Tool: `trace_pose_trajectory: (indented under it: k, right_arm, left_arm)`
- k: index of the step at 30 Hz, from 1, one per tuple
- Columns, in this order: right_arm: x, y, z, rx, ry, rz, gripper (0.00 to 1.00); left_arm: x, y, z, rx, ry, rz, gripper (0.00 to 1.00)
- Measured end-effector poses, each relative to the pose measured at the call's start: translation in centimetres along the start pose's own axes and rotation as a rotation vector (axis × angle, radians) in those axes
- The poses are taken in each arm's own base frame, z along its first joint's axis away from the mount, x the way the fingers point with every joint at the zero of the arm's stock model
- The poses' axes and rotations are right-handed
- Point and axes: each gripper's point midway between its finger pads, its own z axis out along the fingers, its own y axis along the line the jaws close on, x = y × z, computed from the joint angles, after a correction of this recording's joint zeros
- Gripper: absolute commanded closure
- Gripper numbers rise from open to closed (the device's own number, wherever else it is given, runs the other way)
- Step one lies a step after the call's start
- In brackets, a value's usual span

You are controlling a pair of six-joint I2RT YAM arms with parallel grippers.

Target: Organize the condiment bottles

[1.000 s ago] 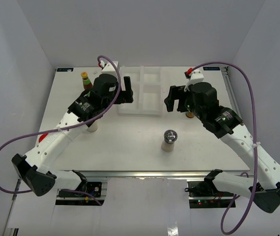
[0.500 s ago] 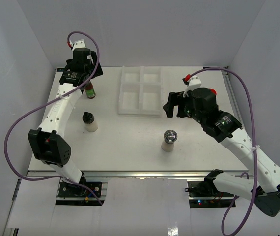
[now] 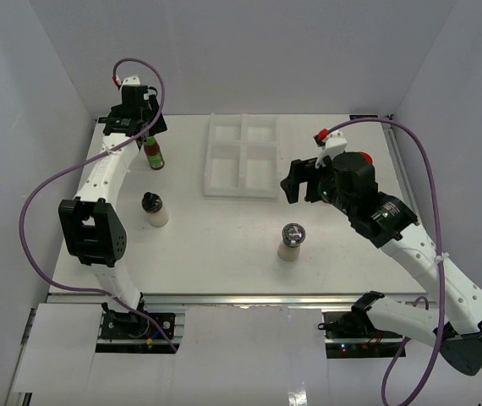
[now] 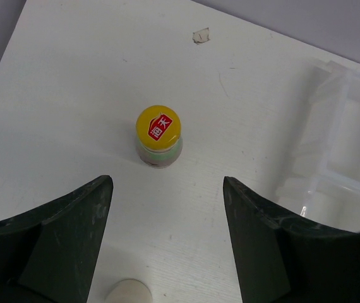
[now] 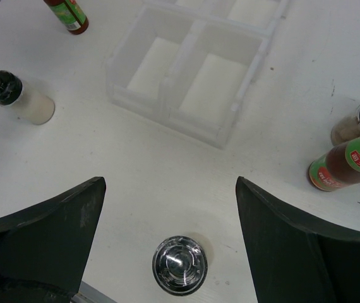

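Grey-lidded shaker (image 3: 292, 240) near tray (image 3: 239, 193); black-capped shaker (image 3: 153, 208) left.

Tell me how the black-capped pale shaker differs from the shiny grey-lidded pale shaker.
The black-capped pale shaker has a dark cap; the shiny grey-lidded pale shaker has a reflective metallic lid. The black-capped one stands off the near-left corner of the white divided tray, the grey-lidded one off its near-right corner. Both stand upright, pale-bodied, outside it.
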Motion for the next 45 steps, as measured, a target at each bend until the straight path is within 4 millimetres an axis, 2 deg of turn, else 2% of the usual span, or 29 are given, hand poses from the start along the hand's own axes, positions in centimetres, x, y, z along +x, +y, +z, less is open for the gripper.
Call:
trace_pose_trajectory:
  k: [10,19,31,34,36,38,43,45]
  right_arm:
    - [0.6,-0.1,0.7,0.004,0.025,-0.011,0.1]
    - [1.1,-0.1,1.3,0.009,0.047,-0.016,0.1]
    - [1.6,-0.3,1.8,0.015,0.064,-0.028,0.1]
    - [1.5,-0.3,1.8,0.016,0.063,-0.034,0.1]
    - [1.5,-0.3,1.8,0.017,0.063,-0.037,0.1]
    - [1.5,-0.4,1.8,0.018,0.063,-0.04,0.1]
    - [1.5,-0.4,1.8,0.019,0.061,-0.042,0.1]
    - [1.5,-0.4,1.7,0.02,0.06,-0.041,0.1]
  left_arm:
    - [1.0,0.3,2.3,-0.009,0.004,0.012,0.24]
    - [3.2,0.6,5.0,-0.003,0.032,0.045,0.27]
    - [3.7,0.4,7.0,0.002,0.008,0.078,0.33]
    - [4.1,0.4,7.4,-0.002,0.016,0.089,0.39]
    - [4.2,0.5,7.5,-0.005,0.017,0.097,0.5]
    - [4.0,0.6,7.5,-0.006,0.011,0.102,0.67]
    - [3.8,0.6,7.6,-0.003,0.004,0.119,1.0]
    - [3.8,0.6,7.6,-0.002,0.004,0.126,1.0]
